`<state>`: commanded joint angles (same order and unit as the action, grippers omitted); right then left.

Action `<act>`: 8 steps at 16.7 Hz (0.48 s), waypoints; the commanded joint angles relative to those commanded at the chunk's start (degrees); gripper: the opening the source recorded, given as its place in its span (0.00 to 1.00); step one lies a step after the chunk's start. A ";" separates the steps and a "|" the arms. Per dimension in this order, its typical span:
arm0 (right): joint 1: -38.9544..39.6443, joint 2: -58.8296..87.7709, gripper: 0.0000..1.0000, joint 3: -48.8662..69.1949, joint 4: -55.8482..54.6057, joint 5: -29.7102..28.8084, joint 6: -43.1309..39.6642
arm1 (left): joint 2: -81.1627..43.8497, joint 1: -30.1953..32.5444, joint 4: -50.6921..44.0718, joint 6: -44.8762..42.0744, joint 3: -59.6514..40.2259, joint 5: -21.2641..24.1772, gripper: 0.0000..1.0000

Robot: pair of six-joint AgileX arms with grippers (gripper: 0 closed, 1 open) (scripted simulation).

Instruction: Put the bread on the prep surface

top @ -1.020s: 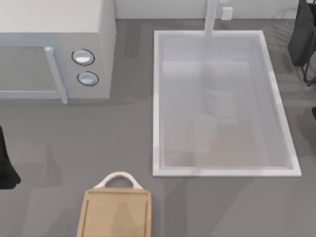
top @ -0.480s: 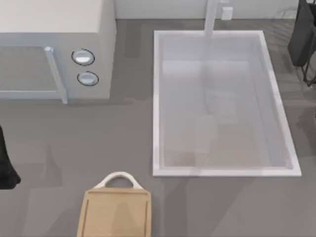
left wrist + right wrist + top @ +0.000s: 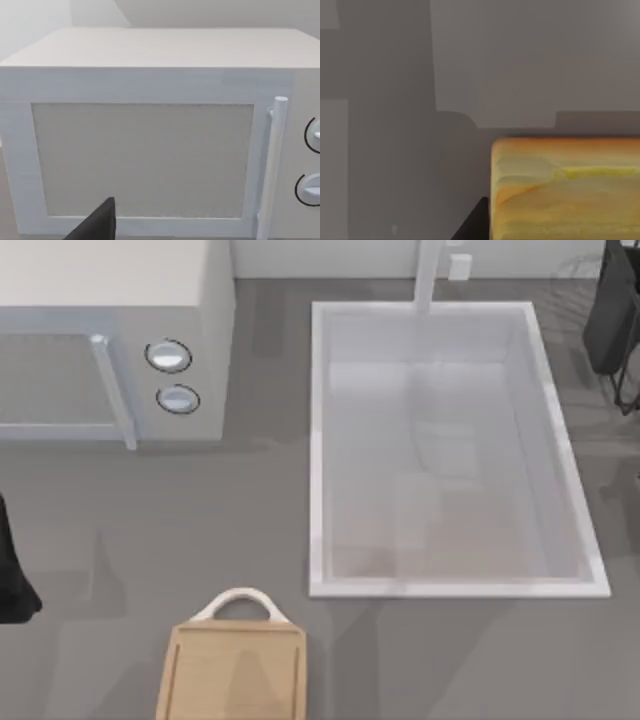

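Observation:
The bread [image 3: 565,190], golden-orange with browner streaks, lies on the grey countertop very close in the right wrist view. A dark part of my right gripper [image 3: 472,222] sits right against its side. The prep surface [image 3: 232,672] is a light tan wooden board with a white arched handle [image 3: 240,602], lying at the table's near edge, left of centre, with nothing on it. My left arm [image 3: 14,570] is parked at the far left edge. A dark part of the left gripper [image 3: 97,225] shows in front of the microwave door.
A white microwave [image 3: 110,340] stands at the back left, with its door handle [image 3: 272,165] and two knobs facing the table. A large white sink [image 3: 450,450] fills the middle right, with a faucet [image 3: 428,275] behind it. A black object with wire parts shows at the back right corner.
A small dark part of my right arm at the right edge, mid-height in the top view, has slipped out of that view. The board and my left arm have not moved.

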<state>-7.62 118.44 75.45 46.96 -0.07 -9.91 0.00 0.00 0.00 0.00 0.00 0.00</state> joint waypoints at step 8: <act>0.05 -0.72 0.00 0.38 0.45 0.08 0.03 | 0.00 0.00 0.00 0.00 0.00 0.00 1.00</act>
<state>-7.57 117.72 75.83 47.41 0.01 -9.88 0.00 0.00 0.00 0.00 0.00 0.00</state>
